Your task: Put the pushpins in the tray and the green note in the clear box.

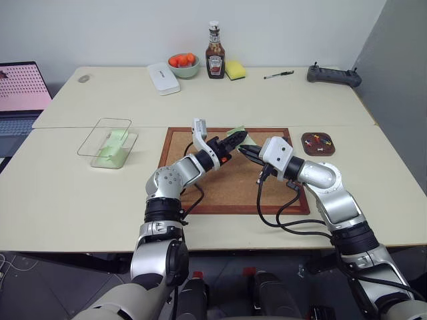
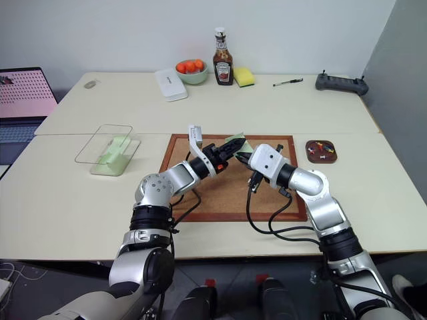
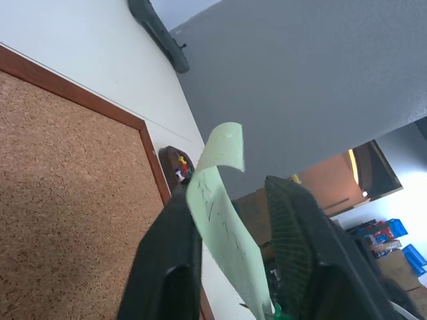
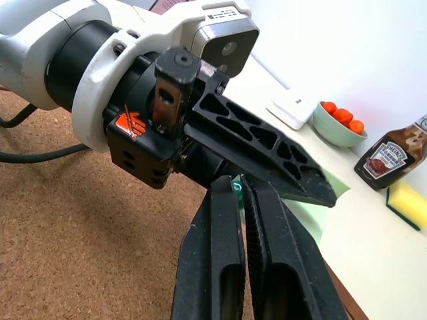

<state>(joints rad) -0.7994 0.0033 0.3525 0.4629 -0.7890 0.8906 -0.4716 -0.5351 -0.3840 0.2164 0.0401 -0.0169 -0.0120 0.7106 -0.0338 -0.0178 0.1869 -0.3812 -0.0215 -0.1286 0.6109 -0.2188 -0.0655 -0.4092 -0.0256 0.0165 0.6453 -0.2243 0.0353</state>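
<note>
The pale green note [image 3: 217, 200] hangs curled above the cork board [image 1: 233, 170]. My left gripper [image 1: 232, 141] has a finger on each side of it. A narrow gap remains, and only one finger [image 3: 170, 267] touches the paper. My right gripper [image 4: 240, 183] meets it from the other side, shut on the note's lower edge, with a small bright green bit showing at the tips. To the right of the board, the dark red-brown tray [image 1: 308, 145] holds several pushpins [image 1: 321, 141]. At the left, the clear box [image 1: 131, 148] stands with its lid raised and pale green paper inside.
Black cables trail over the cork board's right half. Along the table's far edge are a white case [image 1: 163, 79], a green bowl of orange fruit [image 1: 183, 65], a ketchup bottle [image 1: 215, 60], a yellow sponge [image 1: 235, 69], a pen [image 1: 278, 75] and a dark controller [image 1: 333, 75]. A laptop [image 1: 20, 93] sits far left.
</note>
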